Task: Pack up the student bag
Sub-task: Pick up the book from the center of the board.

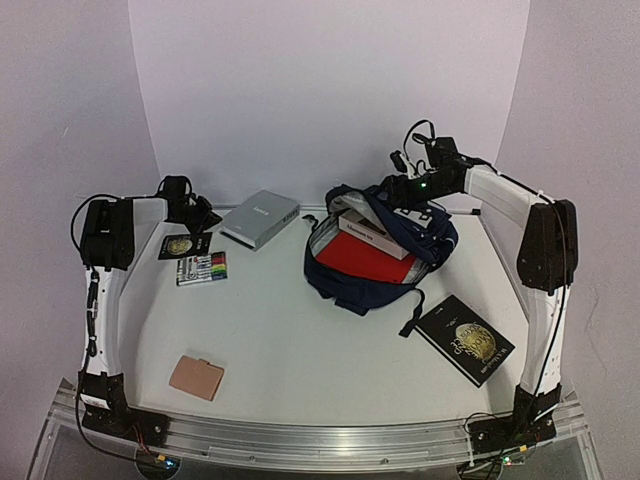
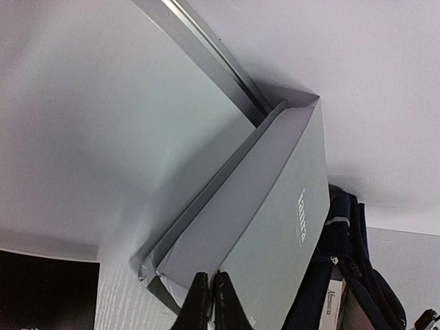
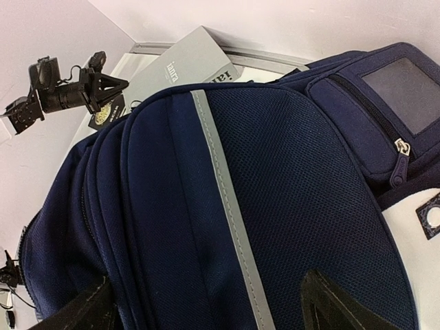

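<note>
Toward the far right of the bench (image 1: 300,345) you have the student bag (image 1: 345,288) lying open, mouth up, with a red book (image 1: 362,258) and a white box (image 1: 375,232) inside it. Your right hand (image 1: 405,190) hangs over the bag's far side, released. In the wrist view its fingers (image 3: 337,302) stand wide apart, with navy fabric and the pale stripe (image 3: 227,206) between them; whether they touch the cloth can't be told. Your left hand (image 1: 200,215) is at the far left, clenched, fingertips (image 2: 201,292) closed on the edge of the grey box's cover. It sits just beside the grey box (image 1: 260,220) and above a small black booklet (image 1: 180,246) with a gold emblem. A pack of markers (image 1: 201,268) lies touching that booklet's near edge. A tan pad (image 1: 197,377) rests near the left arm's base, well apart from the rest. A black book (image 1: 464,340) with a gold emblem lies flat near the bag's right side.
</note>
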Tool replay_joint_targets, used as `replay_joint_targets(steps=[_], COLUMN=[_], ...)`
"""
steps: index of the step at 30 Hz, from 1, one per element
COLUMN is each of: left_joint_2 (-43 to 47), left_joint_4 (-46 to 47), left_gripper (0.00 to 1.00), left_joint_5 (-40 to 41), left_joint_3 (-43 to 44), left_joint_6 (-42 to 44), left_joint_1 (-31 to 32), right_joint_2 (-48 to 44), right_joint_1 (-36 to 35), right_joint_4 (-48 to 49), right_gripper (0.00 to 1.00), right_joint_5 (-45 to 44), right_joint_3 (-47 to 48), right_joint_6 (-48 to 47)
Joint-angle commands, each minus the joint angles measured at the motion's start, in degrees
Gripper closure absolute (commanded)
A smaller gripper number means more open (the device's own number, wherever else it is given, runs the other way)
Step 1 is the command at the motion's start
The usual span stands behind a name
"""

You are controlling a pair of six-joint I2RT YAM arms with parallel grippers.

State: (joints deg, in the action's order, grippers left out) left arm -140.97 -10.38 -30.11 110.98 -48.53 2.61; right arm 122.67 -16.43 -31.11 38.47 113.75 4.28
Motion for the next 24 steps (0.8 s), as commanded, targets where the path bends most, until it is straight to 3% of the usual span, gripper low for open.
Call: replay_joint_targets(steps=[1, 16, 24], left_joint_2=[3.35, 17.51, 25.56], left_joint_4=[4.55, 10.16, 13.37], left_gripper=[1.0, 1.0, 1.0], left_joint_5=[-0.35, -4.57, -6.88], left_joint_3=[-0.44, -6.49, -11.22], left_joint_6=[-2.13, -5.77, -11.57], left_joint_1=[0.11, 1.44, 3.72], right_joint_2=[0.12, -2.35, -3.64], right_joint_1=[0.57, -0.79, -6.53], right_joint_4=[1.24, 0.7, 1.56], right_gripper=[0.1, 0.02, 0.02], right_joint_5=[1.56, 5.87, -3.34], right_joint_3=[2.74, 1.89, 2.17], right_joint_6=[-0.76, -2.64, -18.2])
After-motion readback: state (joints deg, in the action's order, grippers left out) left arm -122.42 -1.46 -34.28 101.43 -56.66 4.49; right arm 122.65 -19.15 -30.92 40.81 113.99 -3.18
